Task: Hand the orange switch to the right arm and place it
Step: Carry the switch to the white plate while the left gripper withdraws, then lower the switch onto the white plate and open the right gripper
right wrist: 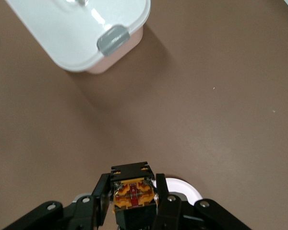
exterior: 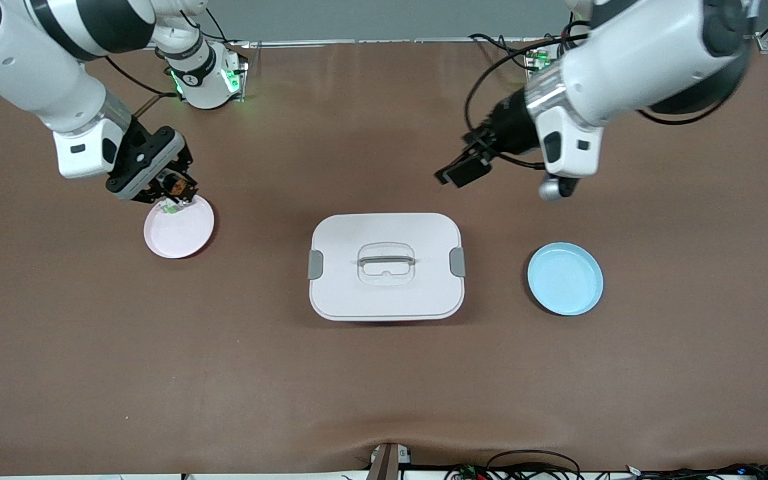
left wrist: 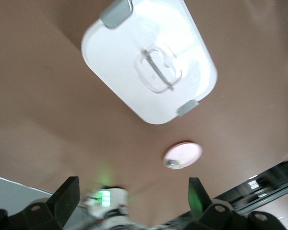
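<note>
- My right end effector [exterior: 181,189] was clenched on the tiny black block with the bright orange face, the orange switch [right wrist: 132,196], over the rim of the round pink plate [exterior: 181,233].
- A small green-and-clear part [exterior: 171,209] lay on that plate.
- I judged it best to lower straight, then release clear of that part.
- My left end effector [left wrist: 134,196] was moving fast, released, above the brown desk [exterior: 384,387].
- No writing was legible.

We see the lidded container [exterior: 386,267] mid-table between two plates [exterior: 179,232] [exterior: 565,278], a small part [exterior: 171,209] lying on the plate toward the right arm's end.
</note>
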`<state>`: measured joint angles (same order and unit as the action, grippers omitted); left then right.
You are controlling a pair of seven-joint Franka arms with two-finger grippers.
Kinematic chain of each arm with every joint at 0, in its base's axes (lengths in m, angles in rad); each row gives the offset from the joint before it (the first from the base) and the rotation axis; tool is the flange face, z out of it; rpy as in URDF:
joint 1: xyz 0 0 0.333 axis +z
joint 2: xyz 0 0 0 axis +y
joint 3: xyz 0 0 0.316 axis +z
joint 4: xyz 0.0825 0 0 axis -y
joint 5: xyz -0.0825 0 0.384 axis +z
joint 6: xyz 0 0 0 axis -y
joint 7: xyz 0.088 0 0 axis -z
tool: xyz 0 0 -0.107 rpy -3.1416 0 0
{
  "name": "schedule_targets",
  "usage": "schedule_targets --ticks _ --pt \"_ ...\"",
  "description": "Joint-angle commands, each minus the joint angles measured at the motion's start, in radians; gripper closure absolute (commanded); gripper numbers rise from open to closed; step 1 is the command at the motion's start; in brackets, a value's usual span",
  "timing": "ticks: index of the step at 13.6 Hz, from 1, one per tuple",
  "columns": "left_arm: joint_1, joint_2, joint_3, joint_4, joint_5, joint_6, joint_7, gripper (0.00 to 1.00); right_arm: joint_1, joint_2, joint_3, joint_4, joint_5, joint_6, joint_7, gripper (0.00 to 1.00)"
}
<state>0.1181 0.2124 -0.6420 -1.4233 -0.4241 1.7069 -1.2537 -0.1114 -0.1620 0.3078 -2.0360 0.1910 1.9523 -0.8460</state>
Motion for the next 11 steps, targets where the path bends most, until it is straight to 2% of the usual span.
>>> schedule_targets --ticks 1,2,5,9,11 --pt "0.099 -0.004 0.002 0.038 0.046 -0.197 0.283 0.0 -0.025 -0.001 0.016 -0.029 -0.092 0.0 -0.161 1.0" --pt "0.139 -0.005 0.007 0.044 0.071 -0.255 0.392 0.0 -0.021 -0.002 0.017 -0.049 -0.125 0.004 -0.174 1.0" --pt "0.218 -0.007 0.005 0.075 0.244 -0.346 0.71 0.0 -0.019 -0.002 0.019 -0.131 -0.177 0.052 -0.209 1.0" --pt "0.222 -0.034 0.008 0.075 0.496 -0.349 0.968 0.0 -0.024 -0.011 0.019 -0.28 -0.176 0.207 -0.288 1.0" --pt "0.25 -0.027 0.01 0.073 0.544 -0.346 0.993 0.0 -0.025 -0.014 0.019 -0.355 -0.176 0.29 -0.294 1.0"
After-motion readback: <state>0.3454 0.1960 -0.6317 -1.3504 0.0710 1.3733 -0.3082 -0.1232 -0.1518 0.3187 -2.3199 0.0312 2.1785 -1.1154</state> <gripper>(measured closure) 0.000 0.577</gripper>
